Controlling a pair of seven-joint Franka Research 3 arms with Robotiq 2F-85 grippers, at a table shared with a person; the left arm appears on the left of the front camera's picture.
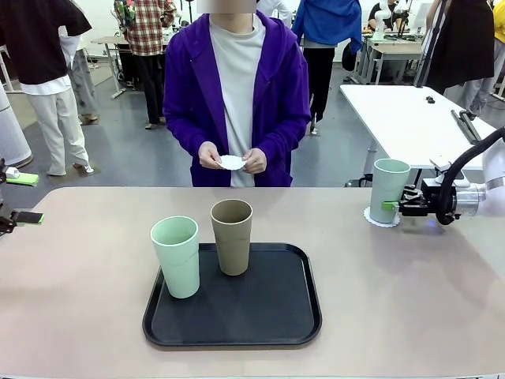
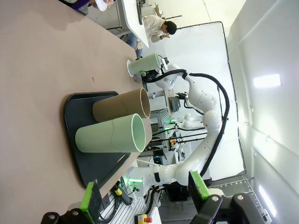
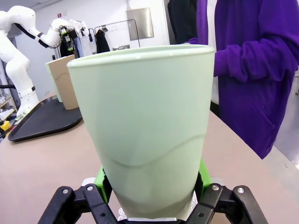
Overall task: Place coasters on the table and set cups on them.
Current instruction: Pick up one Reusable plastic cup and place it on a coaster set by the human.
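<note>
Front view, starting at the left edge: the left gripper [image 1: 24,197] hangs over the table [image 1: 79,316] with its jaws spread and nothing in them. The left wrist view backs that up, with the green pads [image 2: 88,203] wide apart around thin air. It's well apart from every cup.

Moving right, the black tray [image 1: 233,328] carries a mint cup [image 1: 175,257] and a tan cup [image 1: 232,235] just beside it, both upright. Behind them the person's hands [image 1: 237,160] hold a spare coaster [image 1: 232,163] up off the table.

Far right, the second mint cup [image 1: 389,188] stands upright on the lacy coaster [image 1: 377,218] near the table's far edge, though whether it's fully seated or a hair above I can't tell. The right gripper [image 1: 397,206] comes in sideways and is clamped on that cup low on its body. In the right wrist view one pad [image 3: 101,178] presses each side of it.

My guess on handling is that these tumblers are light, stiff and matte, so not very slippery. The taper means a squeeze could make one creep, so grab low and level, like here. The coasters look paper-thin and floppy, and would be a pain to pinch off a flat top.
</note>
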